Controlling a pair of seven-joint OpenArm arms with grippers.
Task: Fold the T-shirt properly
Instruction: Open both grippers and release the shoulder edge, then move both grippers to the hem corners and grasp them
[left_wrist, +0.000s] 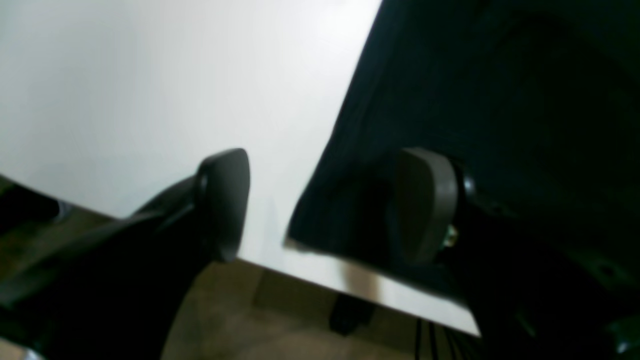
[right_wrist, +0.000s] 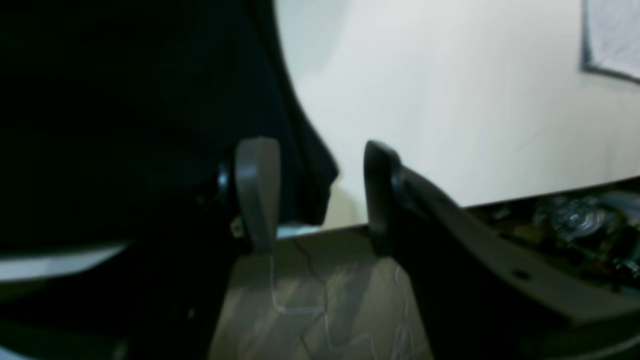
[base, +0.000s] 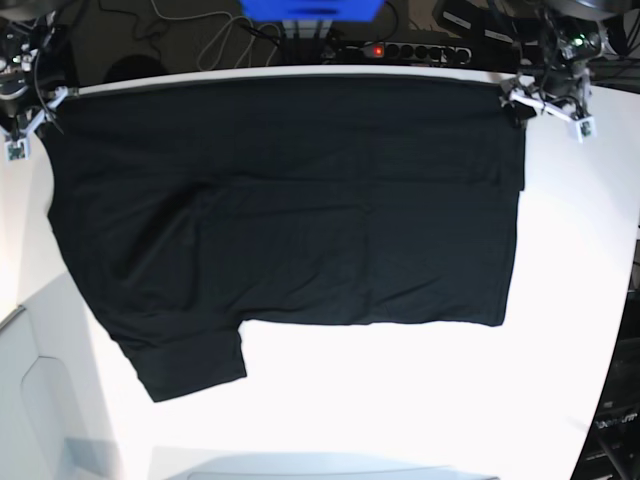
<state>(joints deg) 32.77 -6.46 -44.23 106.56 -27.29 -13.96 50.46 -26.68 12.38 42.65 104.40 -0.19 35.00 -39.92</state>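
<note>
Black T-shirt (base: 290, 210) spread flat across the white worktop (base: 420, 400), far hem along the far edge.

Left claw (left_wrist: 325, 205) parted wide at one far corner of the shirt, one pad (left_wrist: 425, 205) over the cloth, the other over bare worktop, gripping nothing. Right claw (right_wrist: 317, 192) likewise open at the opposite far corner, cloth tip between its pads, unpinched.

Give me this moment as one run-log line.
T-shirt: spread flat on white table, one sleeve visible | left gripper: open at shirt corner | right gripper: open at other corner
</note>
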